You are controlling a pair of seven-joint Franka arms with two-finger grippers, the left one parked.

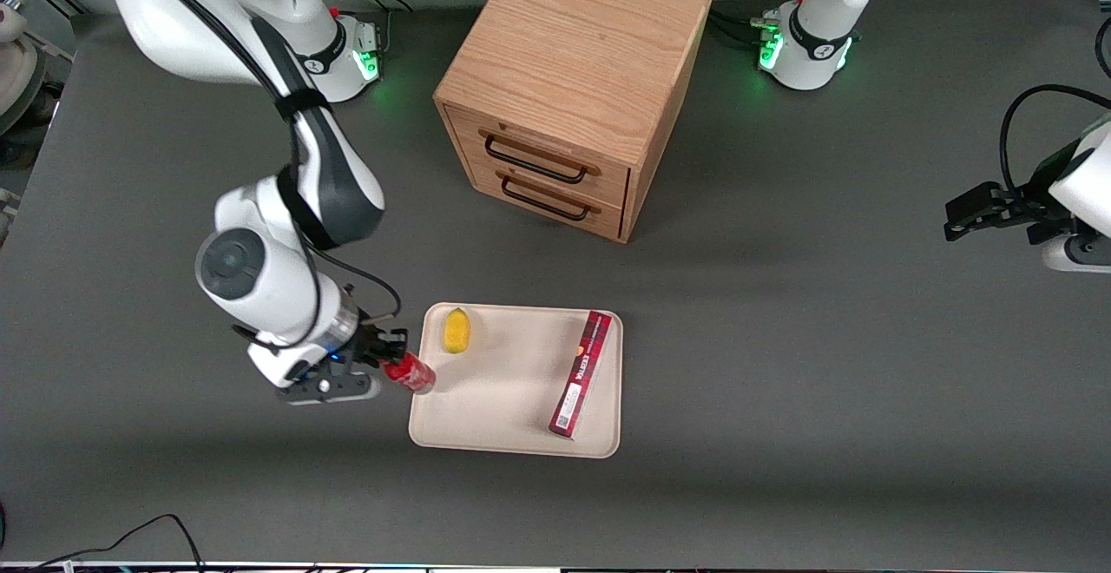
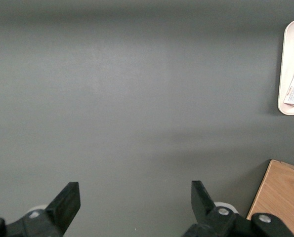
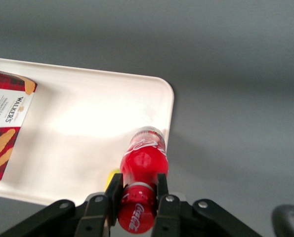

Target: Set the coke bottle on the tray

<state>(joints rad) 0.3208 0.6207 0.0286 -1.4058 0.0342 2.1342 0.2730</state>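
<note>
My right gripper (image 1: pixel 388 362) is shut on the small red coke bottle (image 1: pixel 410 372), which lies tilted sideways in the jaws over the edge of the cream-beige tray (image 1: pixel 512 421) at the working arm's end. In the right wrist view the fingers (image 3: pixel 113 191) clamp the bottle (image 3: pixel 143 168) near its cap end, and its body points out over the tray's rim (image 3: pixel 169 106). I cannot tell whether the bottle touches the tray.
On the tray lie a yellow lemon (image 1: pixel 456 330) and a long dark-red box (image 1: pixel 581 372); the box also shows in the right wrist view (image 3: pixel 6 123). A wooden two-drawer cabinet (image 1: pixel 573 78) stands farther from the front camera than the tray.
</note>
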